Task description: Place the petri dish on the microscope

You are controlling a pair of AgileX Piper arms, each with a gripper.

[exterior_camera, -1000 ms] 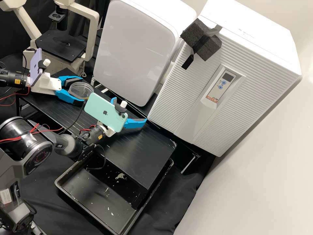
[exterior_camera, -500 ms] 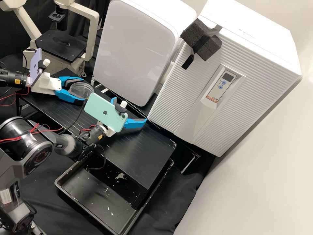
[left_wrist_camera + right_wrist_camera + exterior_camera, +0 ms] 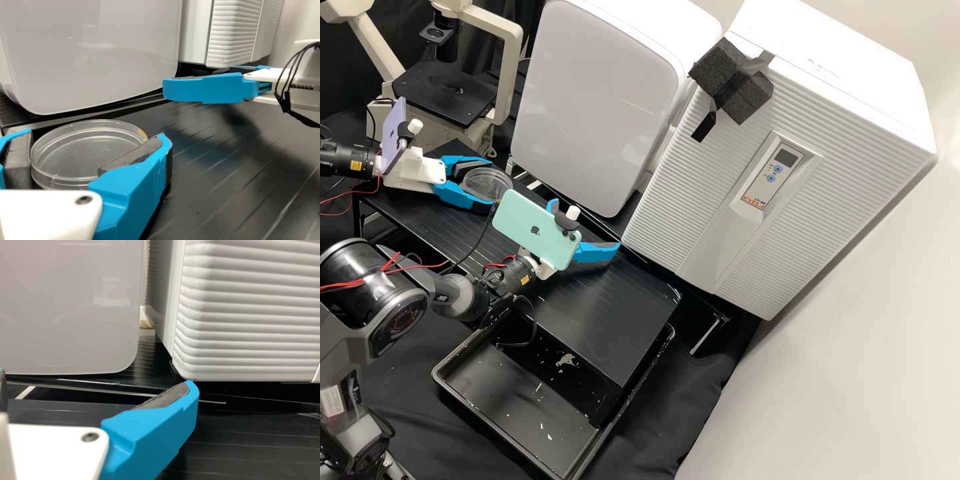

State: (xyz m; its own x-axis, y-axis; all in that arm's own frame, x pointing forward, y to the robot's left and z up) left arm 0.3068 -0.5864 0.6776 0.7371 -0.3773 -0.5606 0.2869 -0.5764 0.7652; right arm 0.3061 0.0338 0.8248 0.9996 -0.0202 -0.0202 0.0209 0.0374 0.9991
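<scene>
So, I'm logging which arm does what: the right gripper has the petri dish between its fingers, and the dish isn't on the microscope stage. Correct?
Wrong side: the left wrist view shows the left gripper around the petri dish. It indeed isn't on the microscope stage.

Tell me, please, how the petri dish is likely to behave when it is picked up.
The petri dish will probably be stiff and light, as its clear walls look thin. Its smooth, round side may let it slip or turn under a squeeze. Being low and wide, it seems unlikely to tip over.
</scene>
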